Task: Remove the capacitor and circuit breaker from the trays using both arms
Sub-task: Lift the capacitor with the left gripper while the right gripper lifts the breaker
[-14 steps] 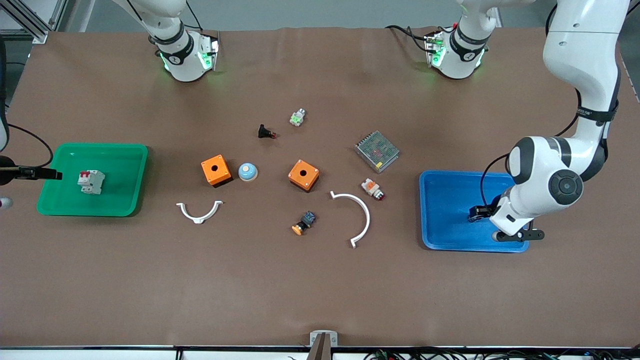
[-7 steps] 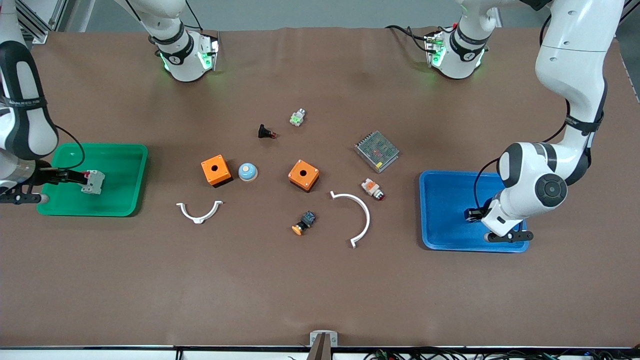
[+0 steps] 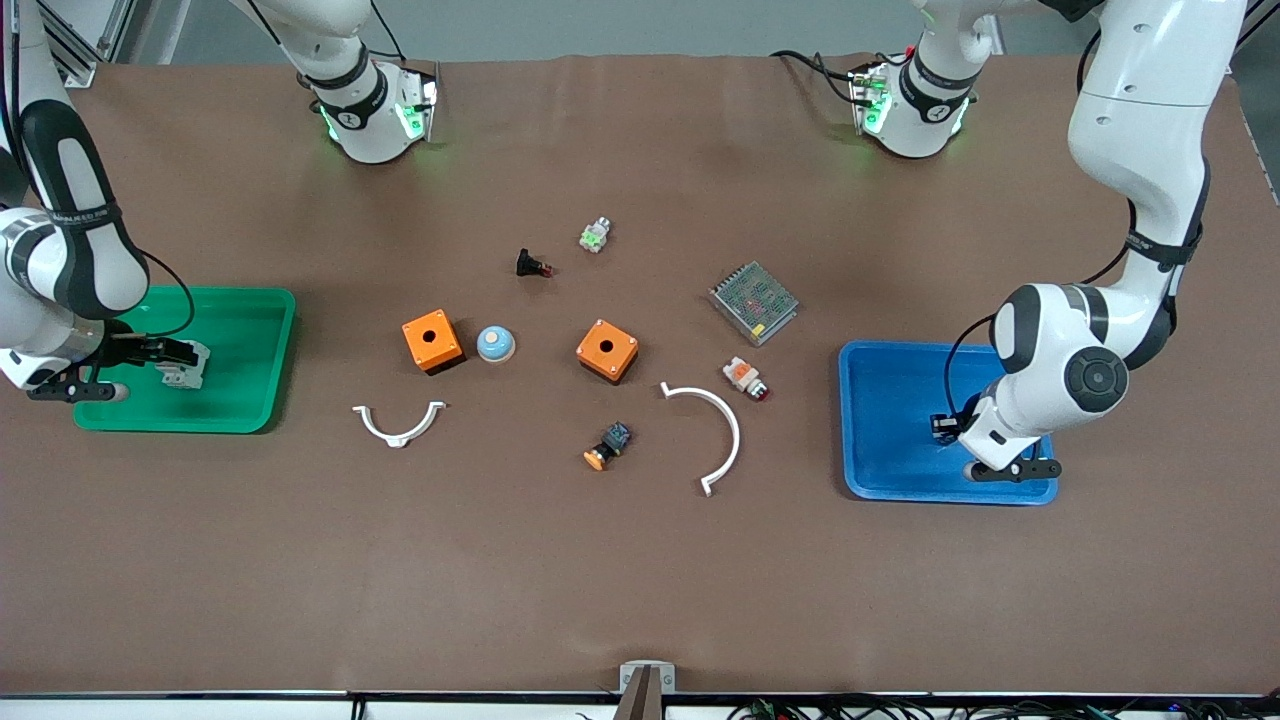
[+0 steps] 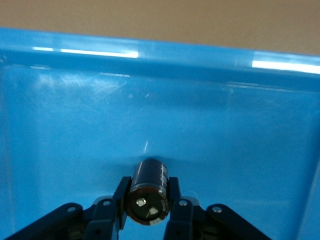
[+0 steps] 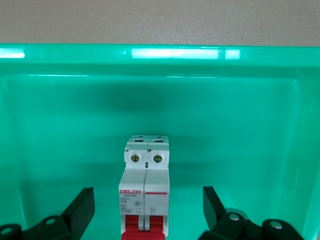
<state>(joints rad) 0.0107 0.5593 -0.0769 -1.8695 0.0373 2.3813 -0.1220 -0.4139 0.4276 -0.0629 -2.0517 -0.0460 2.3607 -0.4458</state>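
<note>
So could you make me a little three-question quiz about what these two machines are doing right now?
1. True or false: the right gripper has its jaws clamped shut on the breaker.
2. Which tray holds the capacitor? A) green tray B) blue tray C) neither
3. Fill in: the left gripper grips the capacitor by its ____.

Key
1. False: the jaws stand wide apart, either side of the breaker, which rests in the green tray.
2. B
3. Sides, terminal end facing the left wrist camera.
</note>
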